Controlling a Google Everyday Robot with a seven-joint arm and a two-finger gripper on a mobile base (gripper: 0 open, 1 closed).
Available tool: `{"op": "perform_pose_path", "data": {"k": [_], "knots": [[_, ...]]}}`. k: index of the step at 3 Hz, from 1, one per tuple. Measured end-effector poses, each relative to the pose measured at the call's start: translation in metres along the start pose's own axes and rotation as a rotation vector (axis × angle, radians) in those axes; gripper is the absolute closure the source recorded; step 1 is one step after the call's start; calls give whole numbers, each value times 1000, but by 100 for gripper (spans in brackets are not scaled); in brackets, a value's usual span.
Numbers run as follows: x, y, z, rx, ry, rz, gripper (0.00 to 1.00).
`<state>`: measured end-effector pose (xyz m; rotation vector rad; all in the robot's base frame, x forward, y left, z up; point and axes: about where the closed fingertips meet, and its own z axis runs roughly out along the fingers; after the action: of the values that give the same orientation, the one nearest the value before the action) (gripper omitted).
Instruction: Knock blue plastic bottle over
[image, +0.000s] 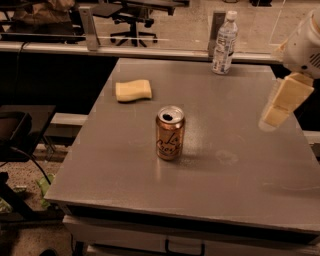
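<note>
The blue plastic bottle (223, 42) upright at the table's (150, 165) far edge
Our gripper (271, 118) hovers at right, well apart from it; open or closed, we cannot tell.

An orange-gold can (170, 133) (top opened) is set upright on the table (125, 172); a yellow sponge (133, 90) is laid back-left.

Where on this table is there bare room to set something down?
The near strip of table in front of the can is bare, as is the stretch between can and gripper, which hangs over the right edge. Busier at the far edge: sponge left, blue plastic bottle right.
</note>
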<state>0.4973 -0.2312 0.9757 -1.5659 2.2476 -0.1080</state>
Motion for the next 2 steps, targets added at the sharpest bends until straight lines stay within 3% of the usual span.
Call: {"op": "perform_pose_path", "data": {"k": [2], "knots": [[-19,-91,39,97,-104,131,0]]}}
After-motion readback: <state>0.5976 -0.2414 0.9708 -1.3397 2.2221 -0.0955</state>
